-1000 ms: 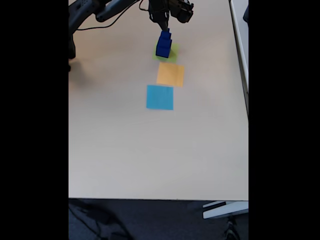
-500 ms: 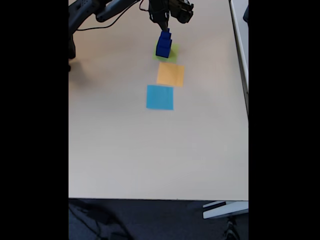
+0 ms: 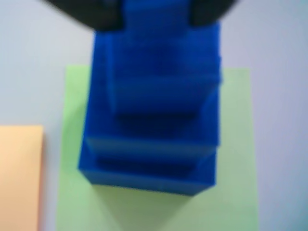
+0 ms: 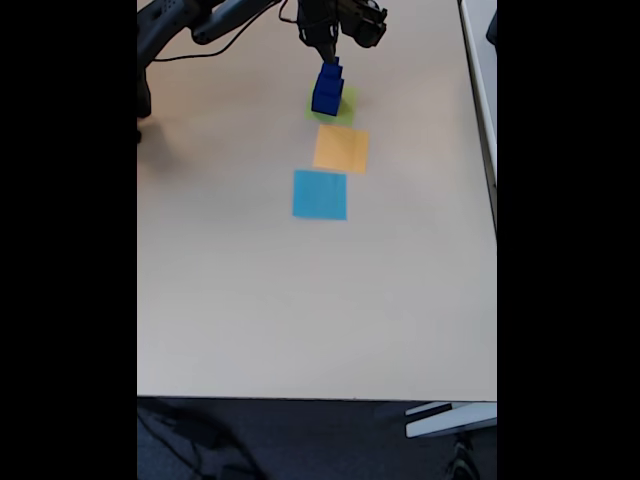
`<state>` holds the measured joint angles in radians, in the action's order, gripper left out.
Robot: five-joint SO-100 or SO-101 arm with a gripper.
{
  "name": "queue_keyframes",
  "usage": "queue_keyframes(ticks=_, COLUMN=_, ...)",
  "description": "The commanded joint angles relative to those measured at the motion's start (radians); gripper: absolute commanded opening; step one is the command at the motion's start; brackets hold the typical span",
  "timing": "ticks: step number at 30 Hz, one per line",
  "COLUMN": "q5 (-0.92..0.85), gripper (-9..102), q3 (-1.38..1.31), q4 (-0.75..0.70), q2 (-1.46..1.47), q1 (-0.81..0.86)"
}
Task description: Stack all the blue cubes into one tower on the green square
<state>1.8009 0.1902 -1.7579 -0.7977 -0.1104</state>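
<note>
Over the green square (image 3: 231, 144), at the far end of the table (image 4: 300, 300) in the fixed view, stands the tower (image 3: 154, 120) of blue cubes, unchanged from half a second and a second ago. Hovers unmoved at its top the gripper (image 4: 322, 47), dark fingers (image 3: 86, 12) flanking the topmost cube; grip or release cannot be told. Probably near completion.

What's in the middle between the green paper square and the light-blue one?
In the fixed view, the flat orange paper square lies between the pale green paper square and the flat light-blue paper square.
</note>
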Motion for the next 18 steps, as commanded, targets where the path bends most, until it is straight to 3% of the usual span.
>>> queue_keyframes(ticks=1, q5=0.008, gripper=4, q3=-0.003, q4=-0.003, q2=-0.06, q1=-0.005)
queue_keyframes(ticks=18, q5=0.008, gripper=5, q3=0.0, q4=-0.003, q2=-0.064, q1=-0.005)
